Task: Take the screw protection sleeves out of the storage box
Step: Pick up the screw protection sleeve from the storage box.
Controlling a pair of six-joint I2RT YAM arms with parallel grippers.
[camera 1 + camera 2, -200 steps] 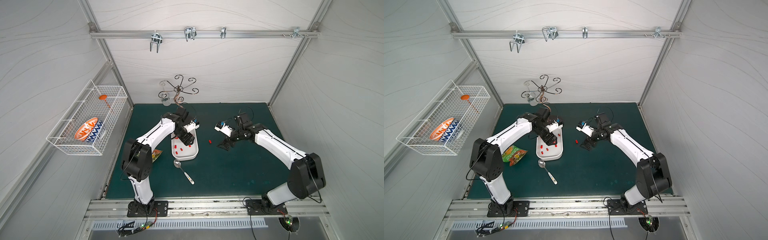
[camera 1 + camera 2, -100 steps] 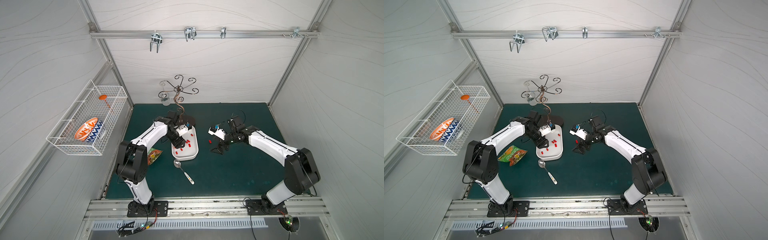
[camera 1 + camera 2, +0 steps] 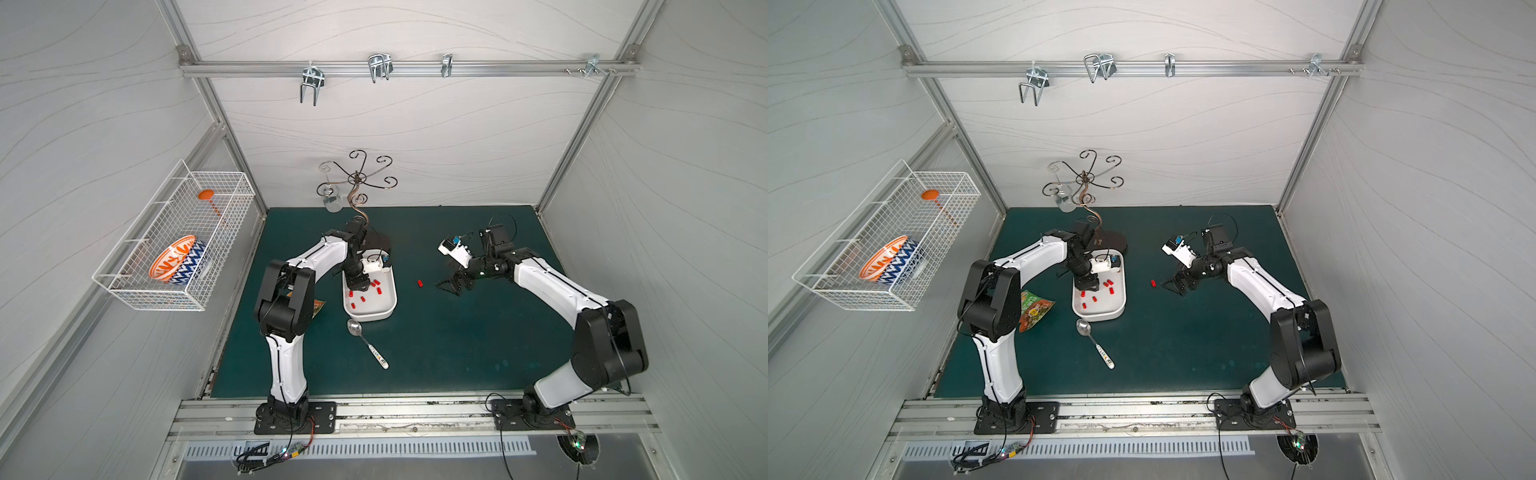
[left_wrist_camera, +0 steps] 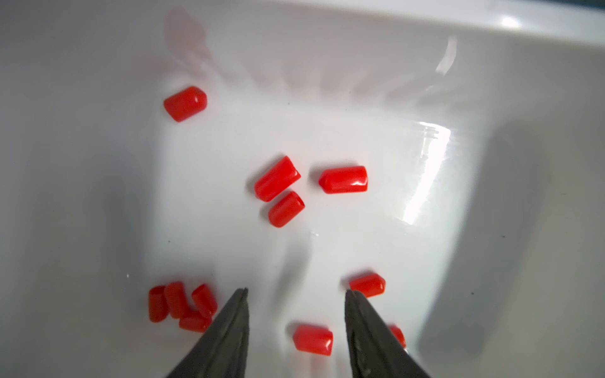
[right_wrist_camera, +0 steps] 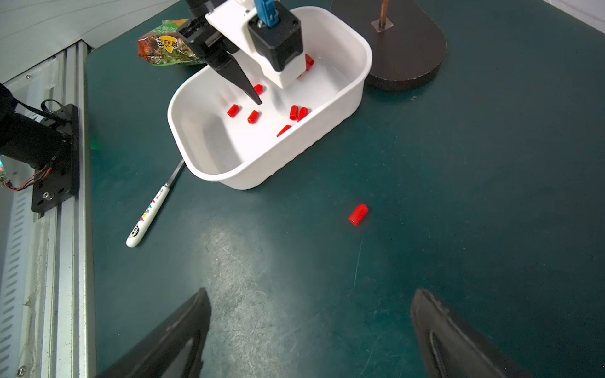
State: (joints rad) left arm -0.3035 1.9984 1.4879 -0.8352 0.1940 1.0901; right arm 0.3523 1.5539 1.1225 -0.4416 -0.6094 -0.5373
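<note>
The storage box [image 3: 370,318] [image 3: 1100,318] is a white shallow tray left of the mat's middle. Several red screw protection sleeves [image 4: 277,178] [image 5: 252,117] [image 3: 376,285] lie scattered on its floor. My left gripper [image 4: 296,290] [image 3: 360,286] [image 3: 1088,285] reaches down into the box with its jaws apart. One sleeve [image 4: 312,339] lies loose between the fingers, touching neither. Another single sleeve [image 5: 358,214] [image 3: 420,283] [image 3: 1153,283] lies on the green mat right of the box. My right gripper [image 5: 309,291] [image 3: 451,286] [image 3: 1173,286] hovers wide open and empty just right of it.
A spoon [image 3: 368,343] lies in front of the box and a snack bag [image 3: 1034,307] to its left. A hook stand's dark base [image 5: 406,49] sits behind the box, with a glass [image 3: 332,203] beside it. A wire basket [image 3: 137,291] with a bowl hangs on the left wall.
My left gripper has come down into the box and its jaws have narrowed. The right gripper swung toward the box, then back to the right, staying wide open.
</note>
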